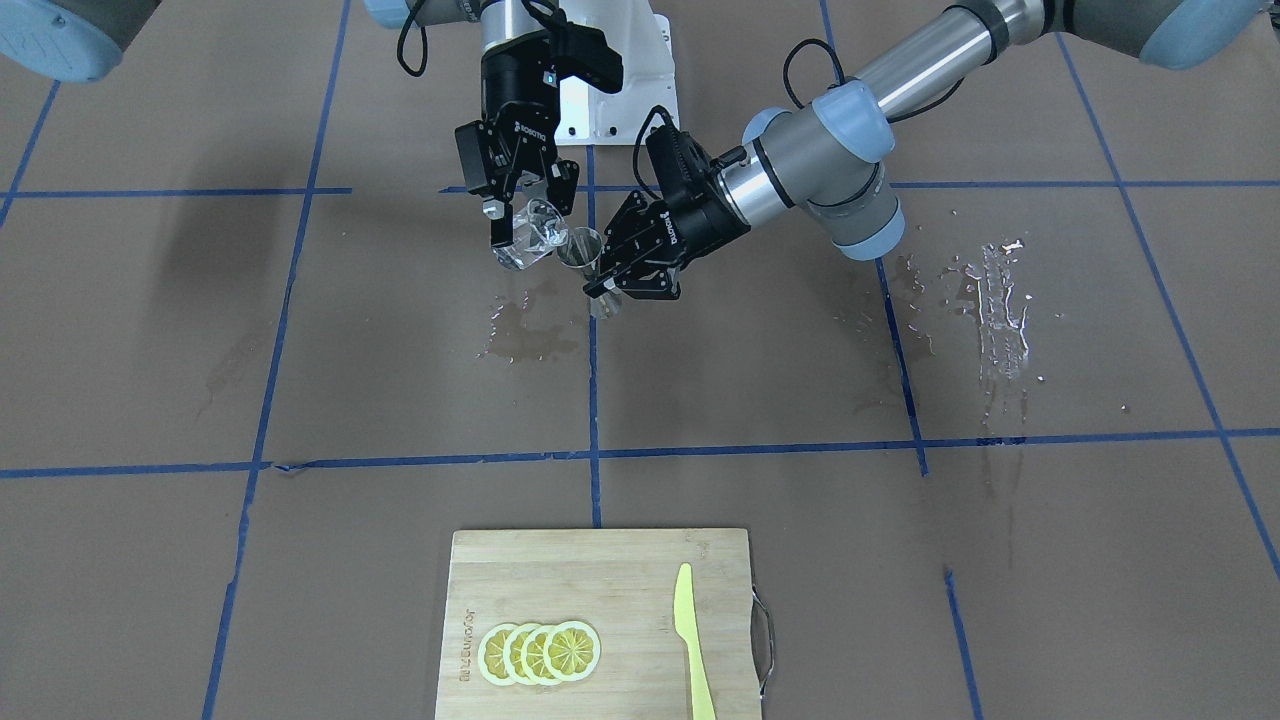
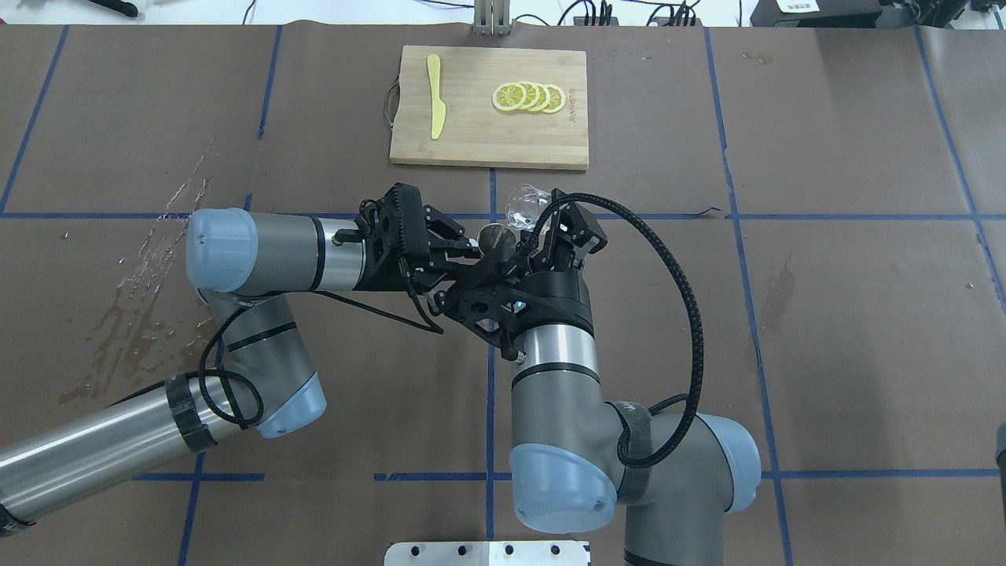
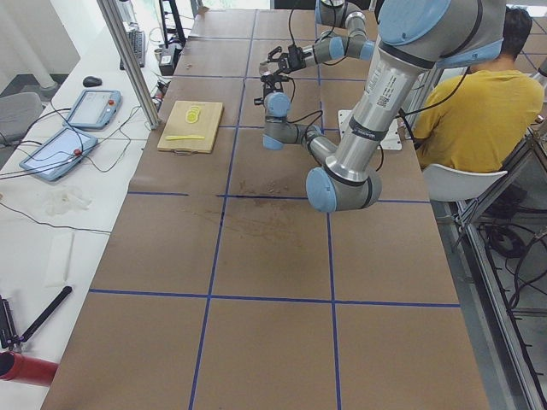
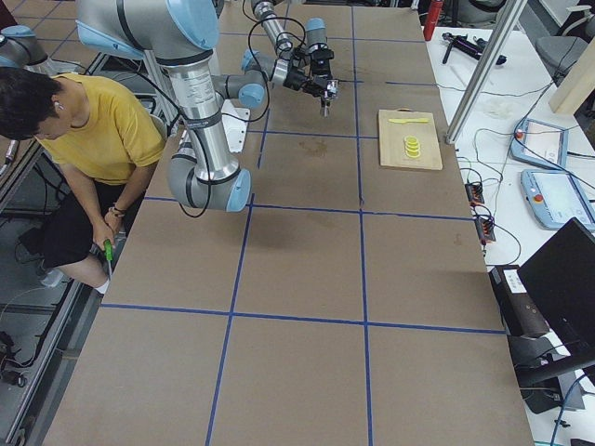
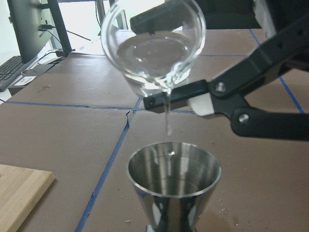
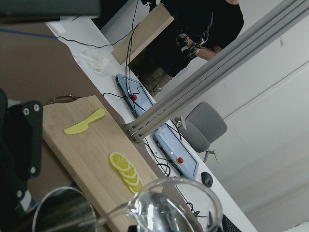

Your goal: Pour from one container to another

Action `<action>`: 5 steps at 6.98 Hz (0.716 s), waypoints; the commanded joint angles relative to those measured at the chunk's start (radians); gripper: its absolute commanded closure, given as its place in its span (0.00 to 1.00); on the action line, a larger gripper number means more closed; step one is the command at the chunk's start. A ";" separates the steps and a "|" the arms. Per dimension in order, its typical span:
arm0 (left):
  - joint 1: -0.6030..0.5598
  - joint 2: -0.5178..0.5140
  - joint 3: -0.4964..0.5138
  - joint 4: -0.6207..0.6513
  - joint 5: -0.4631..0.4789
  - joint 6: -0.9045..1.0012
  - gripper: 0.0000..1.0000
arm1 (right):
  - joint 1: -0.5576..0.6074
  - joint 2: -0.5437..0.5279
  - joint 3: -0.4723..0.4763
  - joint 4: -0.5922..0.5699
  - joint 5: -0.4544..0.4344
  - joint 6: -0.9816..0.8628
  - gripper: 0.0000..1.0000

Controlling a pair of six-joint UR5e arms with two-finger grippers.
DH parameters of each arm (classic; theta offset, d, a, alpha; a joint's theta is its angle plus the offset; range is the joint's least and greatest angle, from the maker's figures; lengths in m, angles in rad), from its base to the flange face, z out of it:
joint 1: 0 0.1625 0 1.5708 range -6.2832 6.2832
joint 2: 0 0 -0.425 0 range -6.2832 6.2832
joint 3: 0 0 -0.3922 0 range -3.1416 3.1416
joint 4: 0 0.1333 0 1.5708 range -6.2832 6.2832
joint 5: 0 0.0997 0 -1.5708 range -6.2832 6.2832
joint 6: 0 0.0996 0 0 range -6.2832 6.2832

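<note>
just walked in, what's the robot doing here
The right arm's fingers hold a small clear glass tilted over a steel jigger, which the left arm's fingers hold upright. A thin stream of water is falling from the glass into the jigger. There is spilled water on the table. The cutting board with lemon slices and a knife lies apart.

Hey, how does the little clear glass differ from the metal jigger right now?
The tumbler is clear and see-through; the jigger is shiny steel. The tumbler is tipped, a thin stream running from its lip, while the jigger stands upright beneath, mouth up. The right tool holds the tumbler, the left tool the jigger. Both are small, round and open-topped.
</note>
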 commanded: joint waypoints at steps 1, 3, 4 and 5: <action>0.002 -0.001 0.000 0.000 0.000 0.000 1.00 | 0.000 0.017 -0.005 -0.032 -0.046 -0.131 1.00; 0.002 -0.001 0.000 0.000 0.000 0.000 1.00 | 0.000 0.015 -0.014 -0.037 -0.050 -0.155 1.00; 0.002 -0.001 0.000 0.000 0.000 0.000 1.00 | 0.000 0.015 -0.016 -0.037 -0.050 -0.185 1.00; 0.002 -0.001 0.000 0.000 0.000 0.000 1.00 | 0.000 0.015 -0.014 -0.035 -0.050 -0.221 1.00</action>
